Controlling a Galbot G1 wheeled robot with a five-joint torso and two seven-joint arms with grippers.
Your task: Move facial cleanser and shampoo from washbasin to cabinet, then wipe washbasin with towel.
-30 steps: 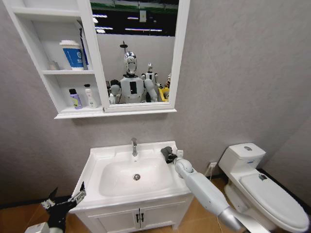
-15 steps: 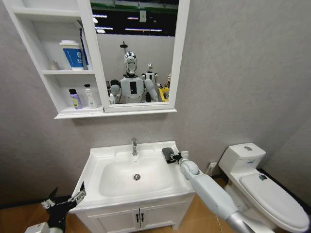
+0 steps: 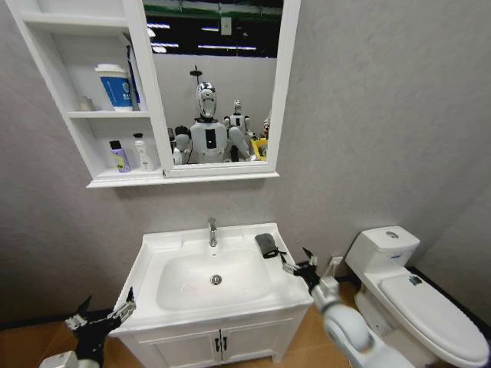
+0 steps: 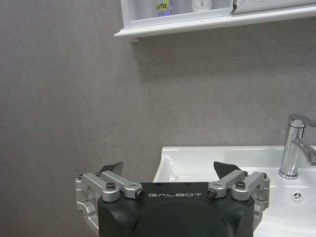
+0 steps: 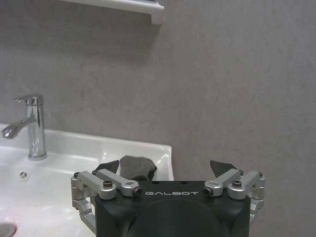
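The dark towel (image 3: 266,245) lies bunched on the back right corner of the white washbasin (image 3: 165,244). My right gripper (image 3: 298,261) hangs open a little to its right, off the basin's edge and apart from it. In the right wrist view the towel (image 5: 137,167) sits just beyond the open right gripper (image 5: 165,168). On the lowest shelf of the cabinet (image 3: 157,178) stand a purple bottle (image 3: 119,157) and a white bottle (image 3: 141,152); which is the facial cleanser and which the shampoo I cannot tell. My left gripper (image 3: 101,314) waits open, low by the basin's front left corner.
A chrome faucet (image 3: 212,230) stands at the back of the basin. A blue and white cup (image 3: 115,86) is on the middle shelf. A white toilet (image 3: 414,299) stands close to the right arm. The vanity doors (image 3: 219,345) are shut.
My right gripper has let go of the towel and drawn back right and toward me, its arm folding low. The towel stays on the basin corner. The left arm has not moved.
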